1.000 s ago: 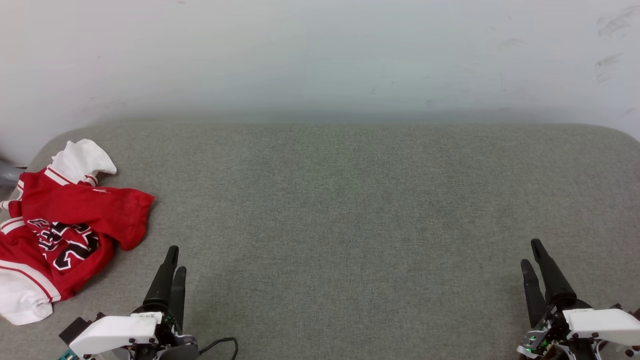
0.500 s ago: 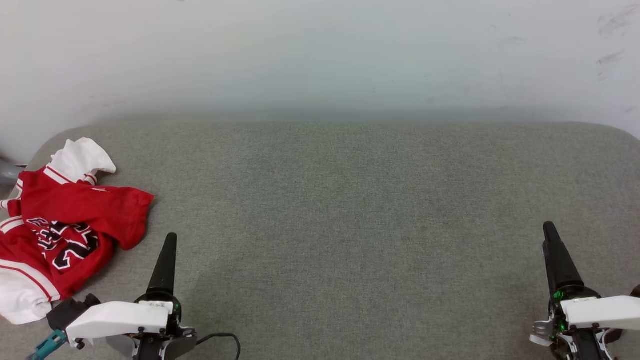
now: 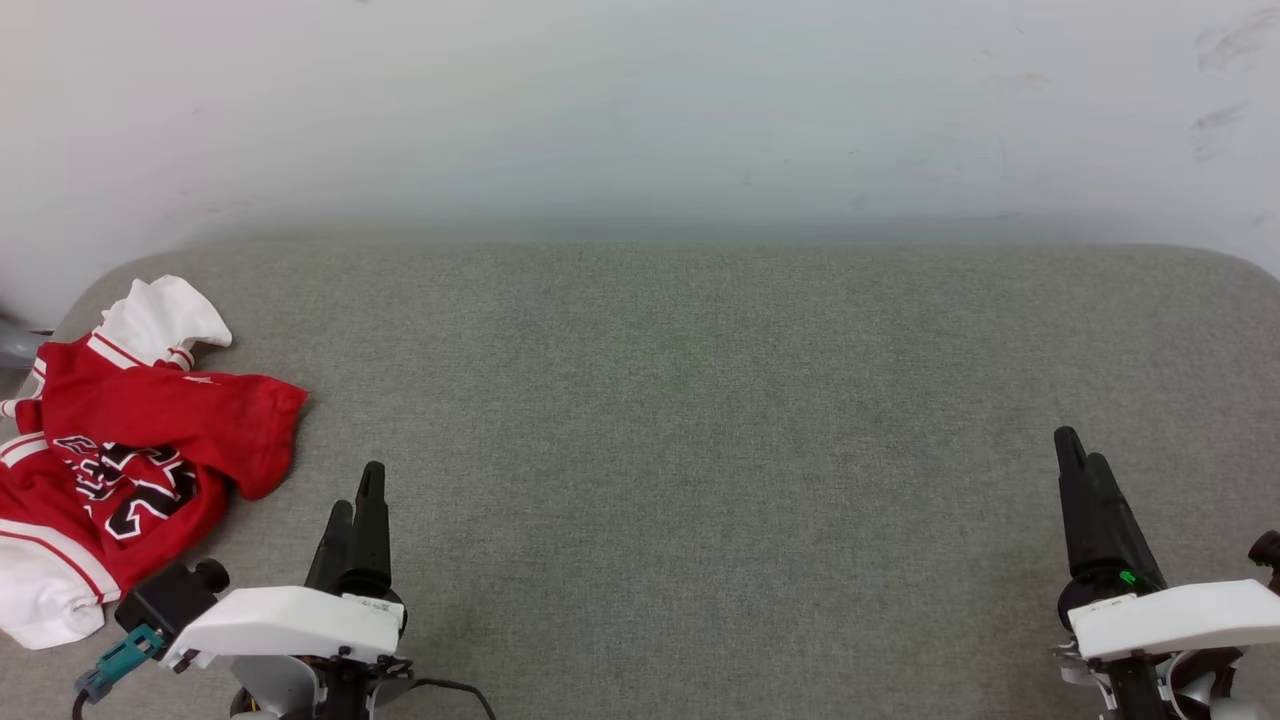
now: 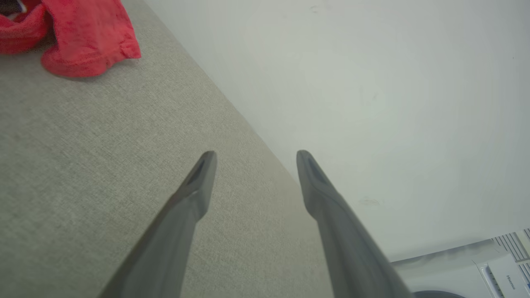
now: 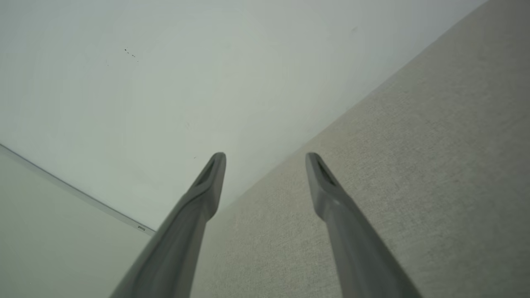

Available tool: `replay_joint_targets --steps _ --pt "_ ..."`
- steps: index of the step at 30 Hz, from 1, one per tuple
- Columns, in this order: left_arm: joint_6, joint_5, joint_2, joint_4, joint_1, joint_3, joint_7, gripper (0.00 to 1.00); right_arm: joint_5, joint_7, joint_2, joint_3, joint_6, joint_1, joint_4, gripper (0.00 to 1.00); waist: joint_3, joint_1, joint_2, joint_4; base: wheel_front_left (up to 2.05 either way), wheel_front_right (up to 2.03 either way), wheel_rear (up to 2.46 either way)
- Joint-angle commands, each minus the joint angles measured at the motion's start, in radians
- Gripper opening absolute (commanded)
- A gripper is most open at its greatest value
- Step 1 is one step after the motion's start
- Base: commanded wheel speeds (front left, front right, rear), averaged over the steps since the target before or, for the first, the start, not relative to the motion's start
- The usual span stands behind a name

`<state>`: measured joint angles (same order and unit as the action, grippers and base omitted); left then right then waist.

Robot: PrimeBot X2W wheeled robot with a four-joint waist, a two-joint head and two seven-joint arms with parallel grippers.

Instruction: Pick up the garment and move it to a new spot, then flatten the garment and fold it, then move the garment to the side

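The garment (image 3: 140,440) lies crumpled at the far left edge of the grey padded surface (image 3: 700,400), red with white sleeves and black lettering; its red hem also shows in the left wrist view (image 4: 87,37). My left gripper (image 3: 357,490) hovers just right of it, near the front edge, open and empty, apart from the cloth. In its own wrist view the left gripper (image 4: 252,154) has its fingers spread over bare fabric and wall. My right gripper (image 3: 1078,447) stands at the front right, open and empty, also seen spread in the right wrist view (image 5: 265,155).
A pale wall (image 3: 640,110) rises directly behind the padded surface. The surface's corners are rounded at the far left and far right. A white appliance (image 4: 476,269) shows at the lower right of the left wrist view.
Both grippers have rolled about their wrists and risen a little; the left one has shifted slightly right. The garment has not moved.
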<state>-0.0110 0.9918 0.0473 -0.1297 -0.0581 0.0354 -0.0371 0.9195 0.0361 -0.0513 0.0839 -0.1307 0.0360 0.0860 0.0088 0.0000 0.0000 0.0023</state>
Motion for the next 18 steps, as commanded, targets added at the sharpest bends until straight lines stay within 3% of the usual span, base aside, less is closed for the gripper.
replay_joint_targets --steps 1,18 --pt "-0.010 -0.047 0.002 0.020 -0.004 -0.007 -0.012 1.00 -0.050 0.013 0.000 -0.004 0.000 0.004 -0.025 1.00 0.000 0.0000 0.0000 0.000 0.00 0.00 0.00" --pt "-0.057 -0.294 0.003 0.024 0.014 -0.046 -0.068 1.00 -0.307 0.069 0.000 -0.016 0.000 -0.020 0.001 1.00 -0.001 0.0000 0.0000 0.003 0.00 0.00 0.00"
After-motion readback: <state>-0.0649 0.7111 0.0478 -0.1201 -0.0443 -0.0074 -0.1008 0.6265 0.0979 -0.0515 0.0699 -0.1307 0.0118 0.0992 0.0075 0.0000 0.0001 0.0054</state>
